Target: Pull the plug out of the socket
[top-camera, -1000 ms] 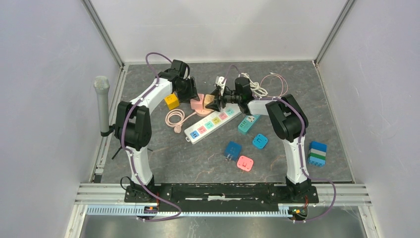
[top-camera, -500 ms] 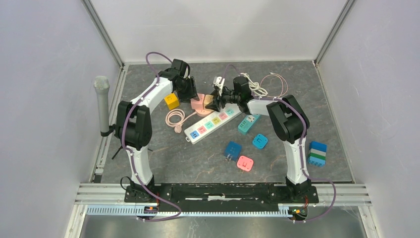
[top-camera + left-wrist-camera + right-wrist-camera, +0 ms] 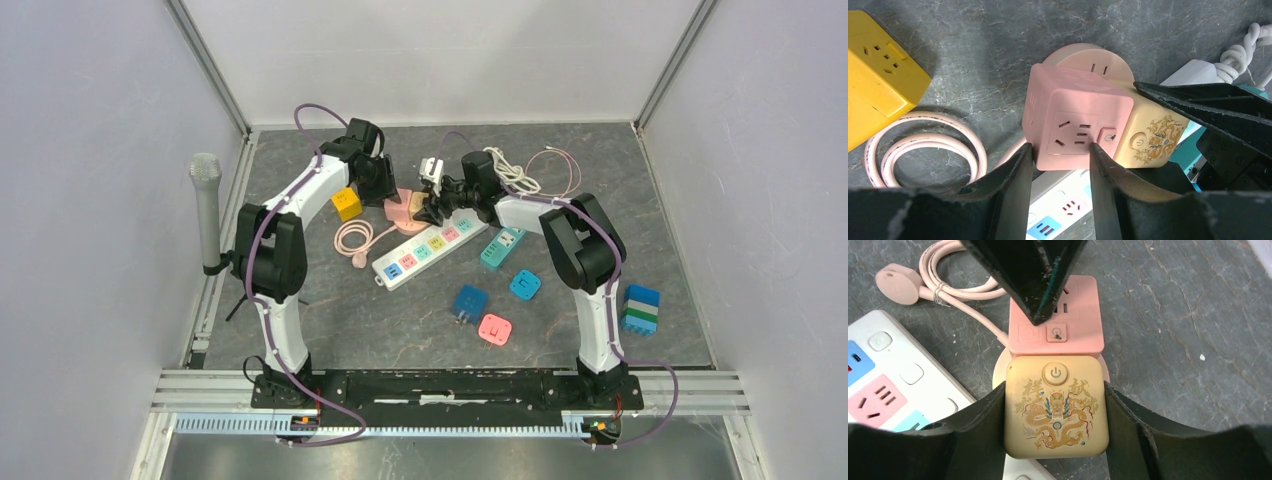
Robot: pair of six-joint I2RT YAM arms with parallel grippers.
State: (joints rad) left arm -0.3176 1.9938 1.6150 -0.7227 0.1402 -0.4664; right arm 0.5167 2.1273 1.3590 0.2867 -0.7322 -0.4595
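Observation:
A pink cube socket (image 3: 1078,120) sits on a round pink base (image 3: 1098,60) at the back middle of the table (image 3: 398,208). A cream plug with a gold dragon (image 3: 1055,410) is pushed into the cube's side; it also shows in the left wrist view (image 3: 1153,140). My right gripper (image 3: 1055,405) is shut on the plug, with a finger on each side. My left gripper (image 3: 1060,155) has its fingers (image 3: 1015,175) a little apart. Their tips hold the pink cube between them.
A white power strip (image 3: 425,250) lies just in front of the cube. A coiled pink cable (image 3: 352,238) and a yellow cube socket (image 3: 347,204) are to the left. A teal strip (image 3: 502,249), blue adapters (image 3: 469,302) and a pink adapter (image 3: 494,329) are nearer. White cables (image 3: 520,175) lie behind.
The right arm's wrist has swung left and slightly back while its fingers stay on the plug. The left arm and the pink cube have not visibly moved.

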